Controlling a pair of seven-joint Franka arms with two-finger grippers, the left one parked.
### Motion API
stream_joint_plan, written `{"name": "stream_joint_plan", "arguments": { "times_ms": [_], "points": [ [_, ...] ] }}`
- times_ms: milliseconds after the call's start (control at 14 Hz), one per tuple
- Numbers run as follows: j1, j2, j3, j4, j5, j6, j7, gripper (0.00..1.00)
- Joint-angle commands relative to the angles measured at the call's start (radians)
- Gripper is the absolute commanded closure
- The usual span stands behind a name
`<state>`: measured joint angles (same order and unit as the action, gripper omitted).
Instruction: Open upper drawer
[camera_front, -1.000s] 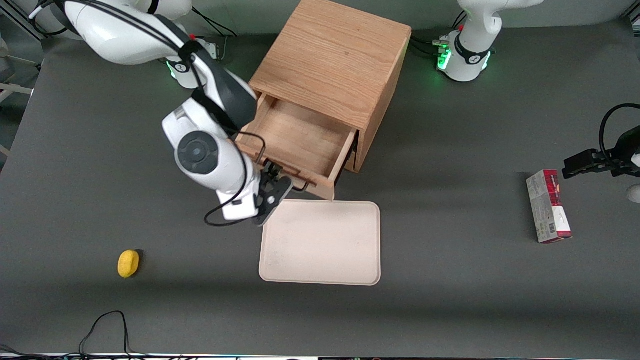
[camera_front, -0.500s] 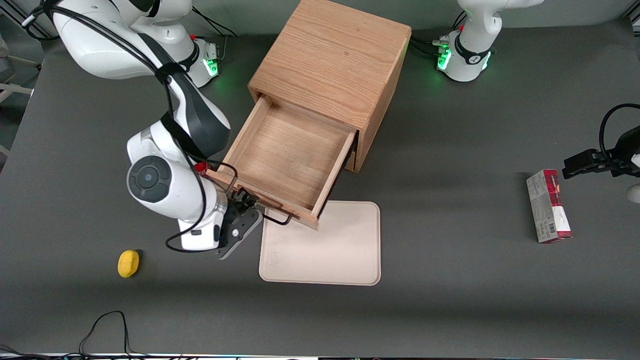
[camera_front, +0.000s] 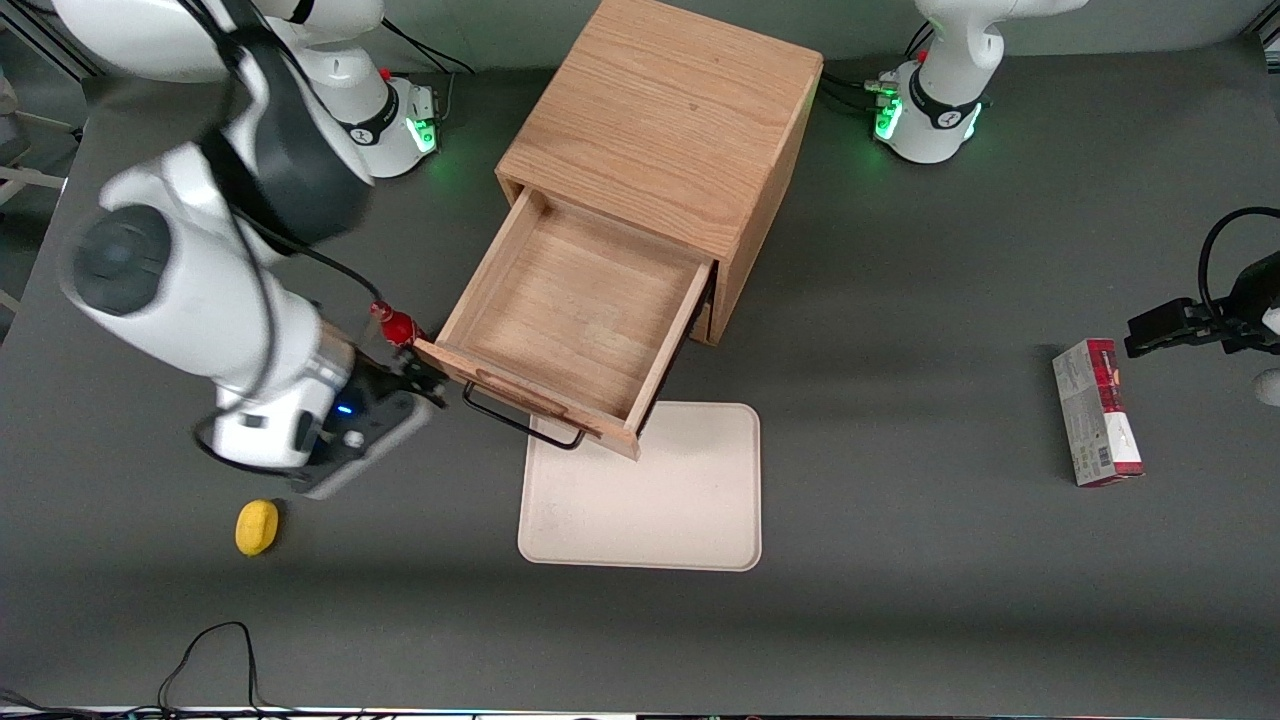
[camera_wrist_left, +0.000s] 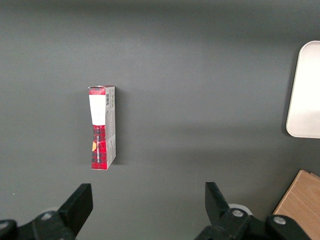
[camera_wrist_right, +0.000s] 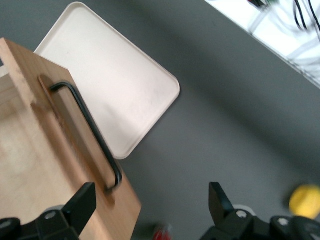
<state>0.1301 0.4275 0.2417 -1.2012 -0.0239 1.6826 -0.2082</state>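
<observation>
gripper (camera_front: 425, 378) of the working right arm hangs just beside the corner of the upper drawer (camera_front: 575, 305), at the end of the black wire handle (camera_front: 522, 417), touching nothing; in the right wrist view its fingers (camera_wrist_right: 80, 205) stand spread wide with the drawer's corner and the handle's end at one side of the gap, bare table in the rest

the upper drawer is pulled well out of the wooden cabinet (camera_front: 665, 120), and its shallow oak tray shows a bare wooden floor with nothing lying in it; the handle sits on a wooden strip across the drawer front, facing the front camera. the drawer's front edge overhangs the far rim of a cream tray (camera_front: 650, 500) that lies flat on the dark table (camera_front: 900, 620), nearer the front camera than the cabinet; this tray also holds nothing, seen again in the right wrist view (camera_wrist_right: 115, 80)

a small yellow object (camera_front: 256, 526) rests on the table toward the working arm's end, nearer the front camera than the gripper and well apart from the cream tray. a red and white carton (camera_front: 1096, 412) lies flat toward the parked arm's end, well apart from the cabinet, and shows on the table in the left wrist view (camera_wrist_left: 102, 127)
</observation>
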Motion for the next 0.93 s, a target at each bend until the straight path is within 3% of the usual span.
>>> {"name": "stream_joint_plan", "arguments": {
  "times_ms": [0, 214, 357, 857],
  "points": [
    [0.006, -0.29, -0.117, -0.358, 0.052, 0.025, 0.158, 0.0],
    [0.005, -0.52, -0.186, -0.584, 0.052, 0.005, 0.366, 0.0],
    [0.005, -0.626, -0.232, -0.671, 0.056, 0.005, 0.391, 0.0],
    [0.002, -0.613, -0.266, -0.64, 0.058, -0.026, 0.377, 0.0]
  ]
}}
